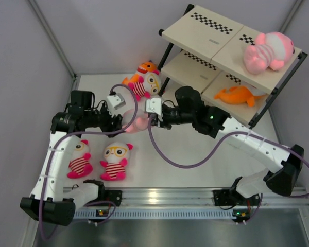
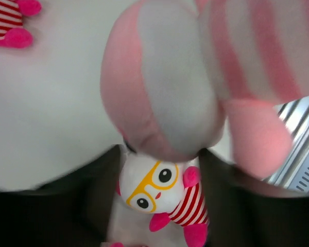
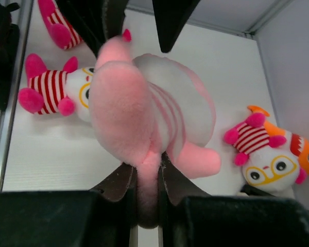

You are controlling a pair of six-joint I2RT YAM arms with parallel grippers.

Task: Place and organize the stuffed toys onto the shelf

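Right hand (image 3: pixel 147 177) clamped, gripping pink plush (image 3: pixel 144 103)

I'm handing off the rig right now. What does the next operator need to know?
Right gripper: shut on the pale pink plush, at mid-table.
Left gripper: open, fingers on either side of that plush.
Done: pink striped plush is on the top shelf and the orange fish is on the lower shelf.
Left: the held plush; striped doll and glasses doll front left; orange toy and second glasses doll beside the shelf.
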